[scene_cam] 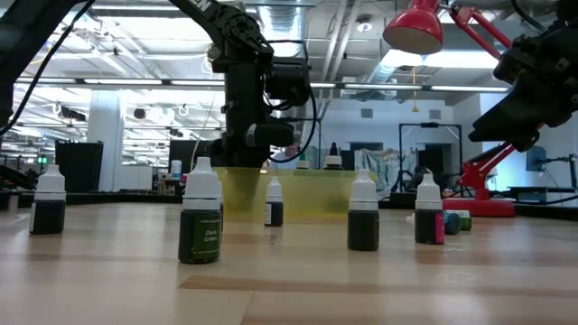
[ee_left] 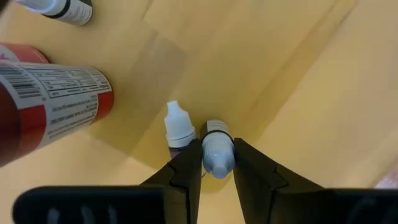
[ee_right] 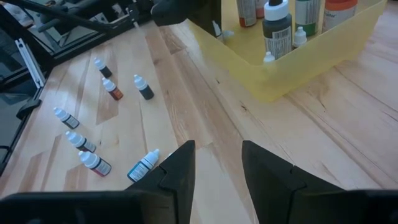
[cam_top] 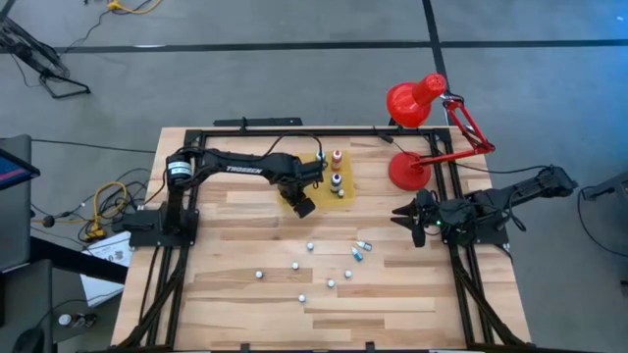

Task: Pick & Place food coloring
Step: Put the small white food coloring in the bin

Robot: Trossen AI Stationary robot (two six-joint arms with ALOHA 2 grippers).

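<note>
A small food coloring bottle [ee_left: 217, 154] is pinched between the left gripper [ee_left: 217, 177] fingers inside the yellow tray [cam_top: 294, 203], at 12 o'clock on the table. Judged light, rigid, smooth; best gripped across the body below the cap. Right gripper [ee_right: 217, 163] waits at 3 o'clock, parted, empty.

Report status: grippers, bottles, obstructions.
Left gripper over yellow tray, fingers around small dropper bottle. Right gripper idle, open, table's right edge. Loose bottles remain.
</note>
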